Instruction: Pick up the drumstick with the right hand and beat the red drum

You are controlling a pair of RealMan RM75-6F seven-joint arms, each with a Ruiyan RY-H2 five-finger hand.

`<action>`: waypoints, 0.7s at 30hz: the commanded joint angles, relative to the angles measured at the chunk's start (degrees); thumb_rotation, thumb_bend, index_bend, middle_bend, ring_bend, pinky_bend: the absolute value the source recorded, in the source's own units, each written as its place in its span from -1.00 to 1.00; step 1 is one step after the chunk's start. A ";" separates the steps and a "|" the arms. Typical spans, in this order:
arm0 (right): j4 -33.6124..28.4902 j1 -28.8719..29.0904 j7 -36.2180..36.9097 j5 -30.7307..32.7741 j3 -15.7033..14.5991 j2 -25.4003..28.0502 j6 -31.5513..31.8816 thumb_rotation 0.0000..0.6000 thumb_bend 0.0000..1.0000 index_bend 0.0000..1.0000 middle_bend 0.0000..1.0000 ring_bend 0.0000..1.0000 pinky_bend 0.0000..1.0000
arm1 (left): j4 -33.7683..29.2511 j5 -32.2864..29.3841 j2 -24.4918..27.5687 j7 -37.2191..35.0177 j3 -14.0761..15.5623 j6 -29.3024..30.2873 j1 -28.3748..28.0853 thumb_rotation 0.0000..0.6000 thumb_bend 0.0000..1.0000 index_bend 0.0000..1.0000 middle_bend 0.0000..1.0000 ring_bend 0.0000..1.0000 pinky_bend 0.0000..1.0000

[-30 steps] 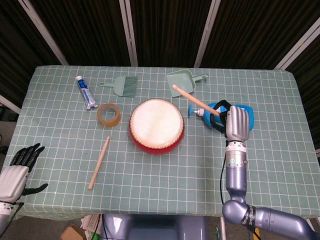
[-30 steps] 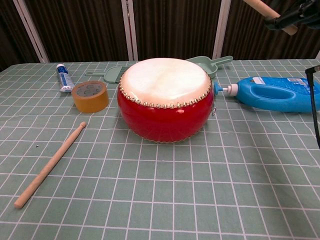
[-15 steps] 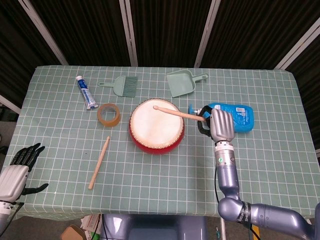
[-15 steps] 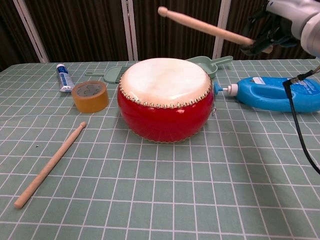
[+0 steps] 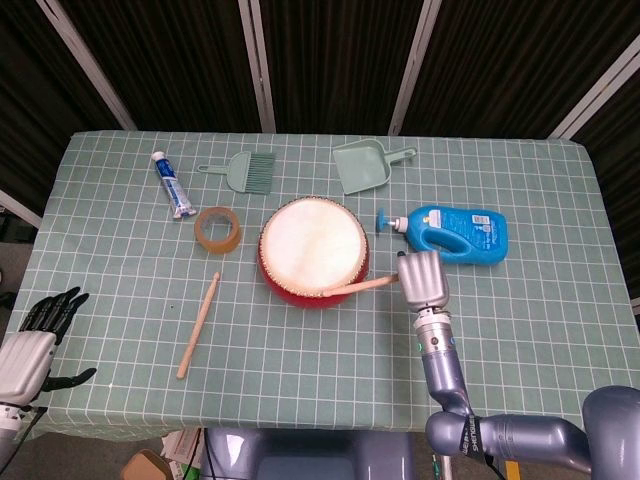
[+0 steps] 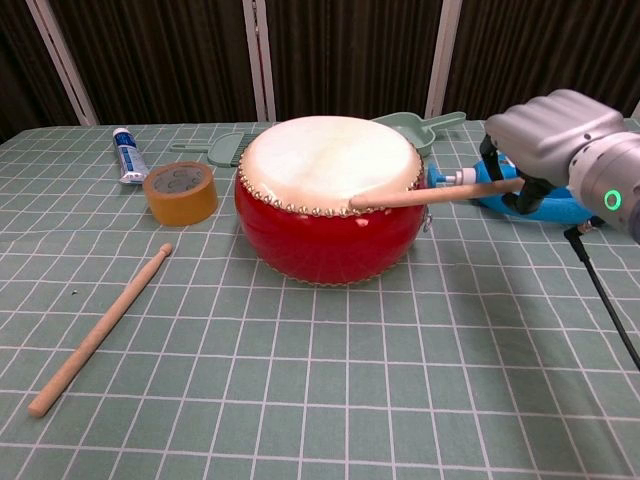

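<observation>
Dark slatted panels with pale uprights back a table [image 5: 520,330] covered in a green checked cloth. At the centre of the head view sits the red drum [image 5: 314,252] with its pale skin facing up. Just right of it, the right hand [image 5: 422,279] clasps a drumstick [image 5: 361,285], whose free end lies at the drum's near right rim; in the chest view the stick [image 6: 430,194] runs nearly level from the hand [image 6: 545,135] to the studded edge of the skin, and its tip looks to be touching there. At the lower left corner of the head view the left hand [image 5: 35,335] hangs off the table edge, fingers spread and holding nothing. A second drumstick [image 5: 198,325] lies loose on the cloth left of the drum (tip pointing up the frame). Further up are a roll of tape [image 5: 218,228], a tube [image 5: 172,184], a small brush [image 5: 245,170] and a dustpan [image 5: 363,164]. A blue bottle [image 5: 452,233] lies on its side, right of the drum, above the right hand.
</observation>
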 commanded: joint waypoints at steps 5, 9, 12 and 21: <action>-5.22 -0.88 6.59 -2.98 4.72 2.82 3.96 1.00 0.18 0.97 1.00 1.00 0.91 | -0.03 0.12 0.00 0.08 0.11 -0.09 0.00 1.00 -1.00 -1.00 -1.00 -1.00 -0.99; -8.21 -2.45 7.12 -3.95 3.49 5.66 4.43 1.00 0.17 0.97 1.00 1.00 0.91 | -0.21 -0.10 0.00 0.30 0.05 -0.25 -0.05 1.00 -1.00 -1.00 -1.00 -1.00 -0.99; -10.31 -4.28 8.29 -4.57 1.40 7.48 4.33 1.00 0.17 0.97 1.00 1.00 0.91 | -0.27 -0.21 -0.02 0.43 0.04 -0.36 -0.07 1.00 -1.00 -1.00 -1.00 -1.00 -0.99; -13.14 -10.34 13.12 -7.21 -6.23 11.36 3.90 1.00 0.18 0.97 1.00 1.00 0.91 | -0.24 -0.12 -0.22 1.27 0.11 -0.04 0.14 1.00 -1.00 -1.00 -1.00 -1.00 -0.99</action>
